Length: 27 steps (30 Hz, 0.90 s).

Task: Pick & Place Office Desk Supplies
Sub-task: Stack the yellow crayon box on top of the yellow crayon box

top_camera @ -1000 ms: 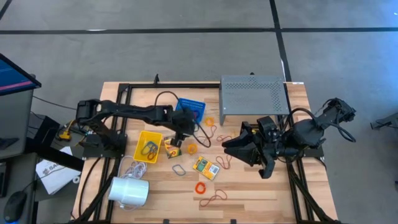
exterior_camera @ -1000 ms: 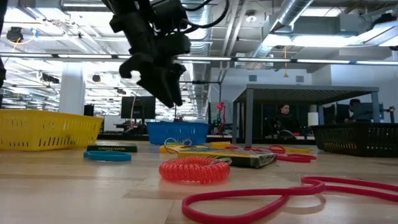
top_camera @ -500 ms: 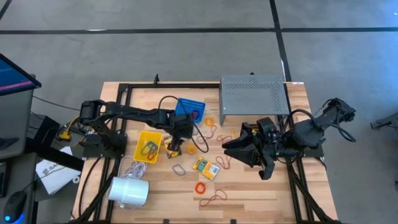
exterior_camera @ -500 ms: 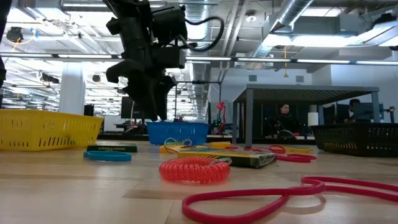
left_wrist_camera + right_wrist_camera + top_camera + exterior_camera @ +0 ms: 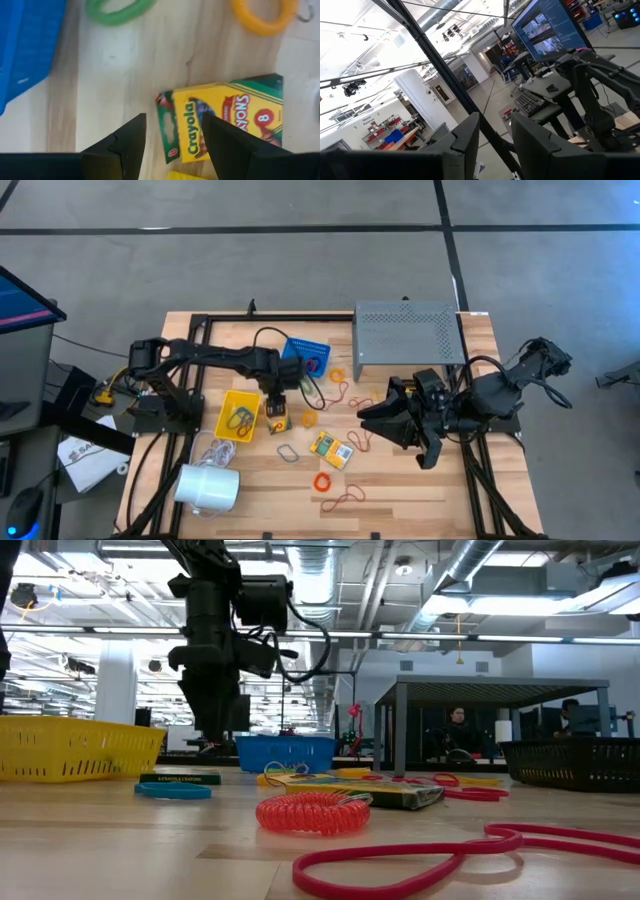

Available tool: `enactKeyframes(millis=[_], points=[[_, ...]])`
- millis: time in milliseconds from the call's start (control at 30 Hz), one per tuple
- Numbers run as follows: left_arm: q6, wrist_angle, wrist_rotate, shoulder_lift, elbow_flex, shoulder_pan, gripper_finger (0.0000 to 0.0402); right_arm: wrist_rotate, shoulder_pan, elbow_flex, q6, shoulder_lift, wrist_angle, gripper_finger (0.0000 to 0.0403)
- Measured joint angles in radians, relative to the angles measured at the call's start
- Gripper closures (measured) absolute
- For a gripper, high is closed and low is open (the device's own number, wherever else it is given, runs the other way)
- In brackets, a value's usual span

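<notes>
Colours on the desk
Crayon box yellow and green, red lettering; blue basket; yellow tray; orange band; green band; red coil; grey perforated shelf.

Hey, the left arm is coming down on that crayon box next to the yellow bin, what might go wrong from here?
1. The left tool is open over one end of the crayon box, not its middle, so a grasp there may pinch only the flap and the box could swing or slip.
2. The yellow bin sits close beside the box, so the descending fingers might bump its wall.
3. A green rubber band and an orange one lie near and could get dragged along.
</notes>
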Motion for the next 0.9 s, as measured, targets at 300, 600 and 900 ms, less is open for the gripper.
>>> enactKeyframes(millis=[300, 600, 900], points=[[-0.027, -0.047, 0.044, 0.0, -0.007, 0.067, 0.0218, 0.0, 0.001, 0.0, 0.0, 0.0, 0.0, 0.0291], [-0.027, -0.056, 0.043, 0.0, -0.008, 0.084, 0.0221, 0.0, 0.012, 0.0, -0.013, 0.0, 0.001, 0.0291], [-0.026, -0.062, 0.056, 0.06, -0.008, 0.084, 0.0249, 0.017, 0.027, 0.0, -0.016, 0.0, 0.001, 0.0291]])
